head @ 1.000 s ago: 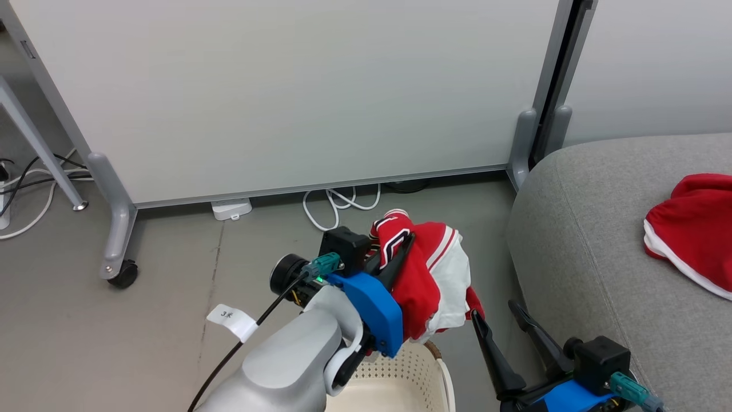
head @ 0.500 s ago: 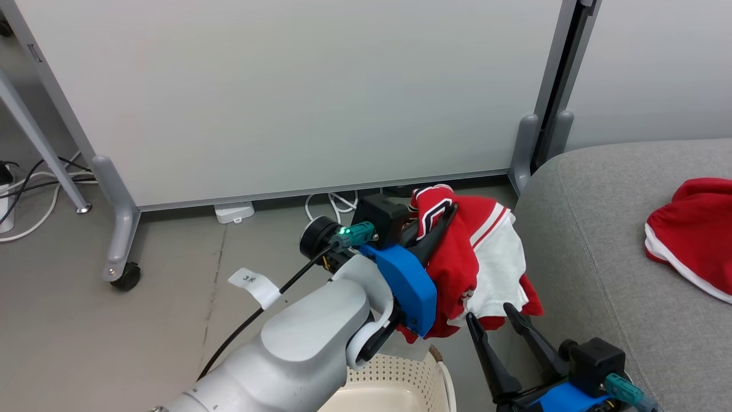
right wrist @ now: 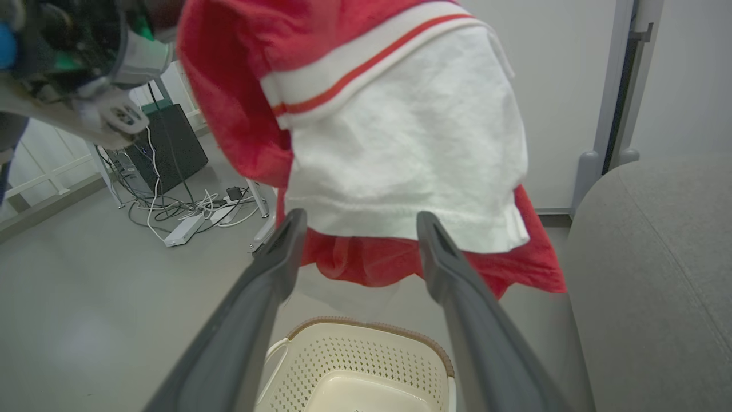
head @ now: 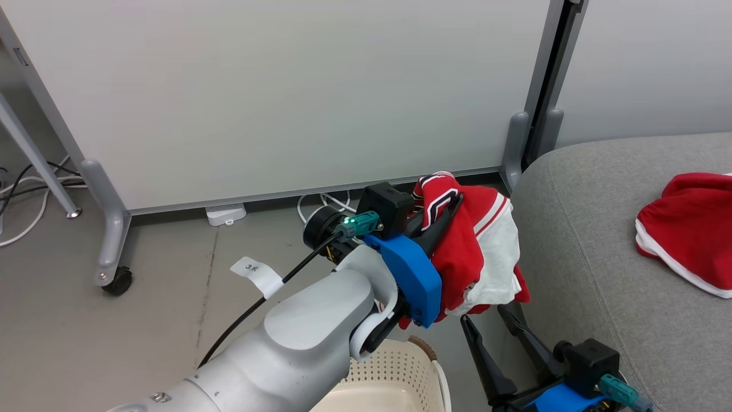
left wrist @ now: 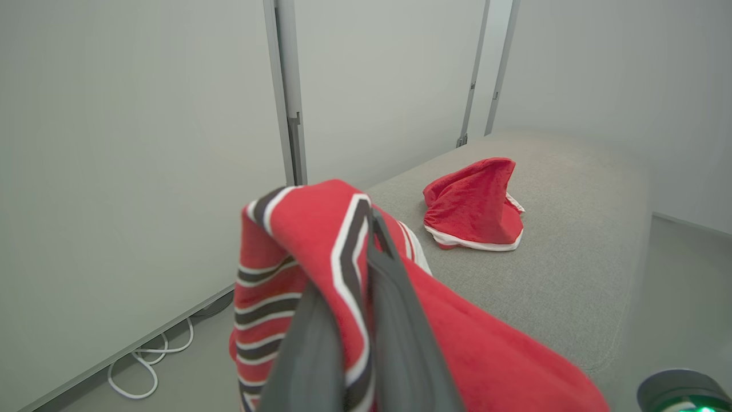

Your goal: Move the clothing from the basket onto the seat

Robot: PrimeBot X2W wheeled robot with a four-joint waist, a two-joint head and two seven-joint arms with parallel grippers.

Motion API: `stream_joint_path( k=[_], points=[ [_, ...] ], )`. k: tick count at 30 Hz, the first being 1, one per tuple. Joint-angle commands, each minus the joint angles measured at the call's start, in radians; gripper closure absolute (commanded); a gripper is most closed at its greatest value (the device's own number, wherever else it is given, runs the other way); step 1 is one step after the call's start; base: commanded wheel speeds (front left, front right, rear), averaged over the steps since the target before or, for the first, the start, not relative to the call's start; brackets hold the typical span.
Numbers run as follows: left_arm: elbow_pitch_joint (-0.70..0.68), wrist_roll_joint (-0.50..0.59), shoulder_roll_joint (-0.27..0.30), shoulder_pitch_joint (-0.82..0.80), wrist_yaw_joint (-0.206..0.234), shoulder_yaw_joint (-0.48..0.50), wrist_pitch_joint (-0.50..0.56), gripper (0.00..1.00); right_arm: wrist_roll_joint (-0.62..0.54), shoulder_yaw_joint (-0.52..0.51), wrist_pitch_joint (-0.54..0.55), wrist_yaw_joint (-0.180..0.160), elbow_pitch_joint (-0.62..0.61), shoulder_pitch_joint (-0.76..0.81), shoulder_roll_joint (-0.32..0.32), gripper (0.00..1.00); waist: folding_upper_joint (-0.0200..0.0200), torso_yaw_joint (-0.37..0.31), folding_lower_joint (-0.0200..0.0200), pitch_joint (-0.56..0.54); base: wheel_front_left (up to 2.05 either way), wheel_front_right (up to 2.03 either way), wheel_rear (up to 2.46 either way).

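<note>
Reaching past the basket (head: 400, 366), the left gripper (head: 454, 201) clenched a red striped garment (head: 474, 252) beside the seat (head: 583, 240), where a second garment (head: 686, 229) lay. The right gripper (head: 484, 315) gaped empty below; a cable tag (head: 256, 271) began "3".

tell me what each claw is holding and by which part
The left claw is shut on the red garment, pinching a bunched fold by its black-and-white striped band; the rest hangs free. The right claw is open, holding nothing.

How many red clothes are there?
2. One striped red garment hangs in the left gripper beside the seat; the other red garment lies on the seat. The basket is only partly visible.
</note>
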Motion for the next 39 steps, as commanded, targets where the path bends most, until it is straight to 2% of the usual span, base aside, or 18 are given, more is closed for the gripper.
stream_joint_path(
  k=[1, 21, 39],
  points=[
    [0.003, -0.006, 0.000, -0.005, 0.004, -0.001, -0.010, 1.00, -0.002, 0.002, -0.001, 0.001, 0.001, -0.008, -0.002, 0.00, -0.0001, -0.001, 0.0000, 0.000, 0.00, 0.00, 0.00],
    [0.014, -0.042, 0.000, 0.000, 0.009, -0.042, -0.023, 1.00, 0.012, 0.044, 0.021, 0.001, 0.011, -0.067, -0.002, 0.00, -0.0001, -0.010, 0.0000, 0.000, 0.00, 0.00, 0.00],
    [0.012, -0.043, 0.000, 0.008, 0.005, -0.051, -0.014, 1.00, -0.010, -0.001, 0.064, 0.001, 0.171, -0.231, -0.002, 0.00, -0.0001, 0.005, 0.0000, 0.003, 0.00, 0.00, 0.00]
  ],
)
